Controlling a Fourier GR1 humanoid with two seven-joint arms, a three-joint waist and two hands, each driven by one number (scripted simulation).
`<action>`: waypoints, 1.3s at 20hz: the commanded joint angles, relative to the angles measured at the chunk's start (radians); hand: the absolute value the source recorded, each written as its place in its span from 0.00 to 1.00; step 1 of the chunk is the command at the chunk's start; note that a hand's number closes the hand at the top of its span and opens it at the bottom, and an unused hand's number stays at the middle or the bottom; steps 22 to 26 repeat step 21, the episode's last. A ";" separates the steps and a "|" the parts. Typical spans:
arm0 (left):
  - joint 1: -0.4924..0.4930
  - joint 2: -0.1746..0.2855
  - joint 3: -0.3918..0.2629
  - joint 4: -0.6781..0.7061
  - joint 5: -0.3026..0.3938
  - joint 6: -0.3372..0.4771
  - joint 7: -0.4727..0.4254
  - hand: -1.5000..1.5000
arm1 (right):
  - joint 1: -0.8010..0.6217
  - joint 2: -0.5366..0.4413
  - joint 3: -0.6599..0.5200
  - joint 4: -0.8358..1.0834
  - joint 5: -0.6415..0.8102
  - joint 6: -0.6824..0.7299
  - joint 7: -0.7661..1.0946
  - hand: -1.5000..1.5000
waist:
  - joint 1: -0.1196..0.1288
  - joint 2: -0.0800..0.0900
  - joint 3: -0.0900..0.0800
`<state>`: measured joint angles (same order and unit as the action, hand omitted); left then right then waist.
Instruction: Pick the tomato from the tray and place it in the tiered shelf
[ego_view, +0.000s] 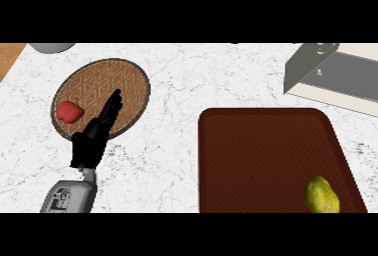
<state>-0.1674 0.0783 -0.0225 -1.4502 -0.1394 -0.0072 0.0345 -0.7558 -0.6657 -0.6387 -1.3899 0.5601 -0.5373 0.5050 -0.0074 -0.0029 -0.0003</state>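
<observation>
Left hand flat beside roundish tomato

Your desk is white with thin grey marbling. At the upper left of the frame, the round tray is tan-brown with a geometric lattice pattern and a darker rim. The tomato on it is red. The left robot hand is black, its forearm grey. At lower right, the rectangular tray is dark reddish-brown with a fine weave, and the fruit is yellow-green.

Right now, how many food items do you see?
2: a red tomato on the round woven brown tray, left; a yellow-green oblong fruit on the dark rectangular tray, right.
</observation>
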 joint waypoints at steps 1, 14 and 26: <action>-0.043 0.000 0.020 0.089 0.000 0.000 -0.045 0.50 | 0.013 -0.056 -0.089 -0.077 -0.046 -0.001 0.088 0.00 | -0.012 0.001 0.000; -0.015 0.000 0.034 0.032 0.007 0.013 -0.009 0.50 | 0.501 -0.165 -0.563 -0.330 -0.376 0.489 0.312 0.00 | -0.047 -0.006 0.001; 0.027 0.000 -0.010 -0.039 -0.024 0.007 0.000 0.50 | 0.742 -0.081 -0.874 -0.326 -0.603 0.735 0.157 0.00 | -0.026 -0.004 0.001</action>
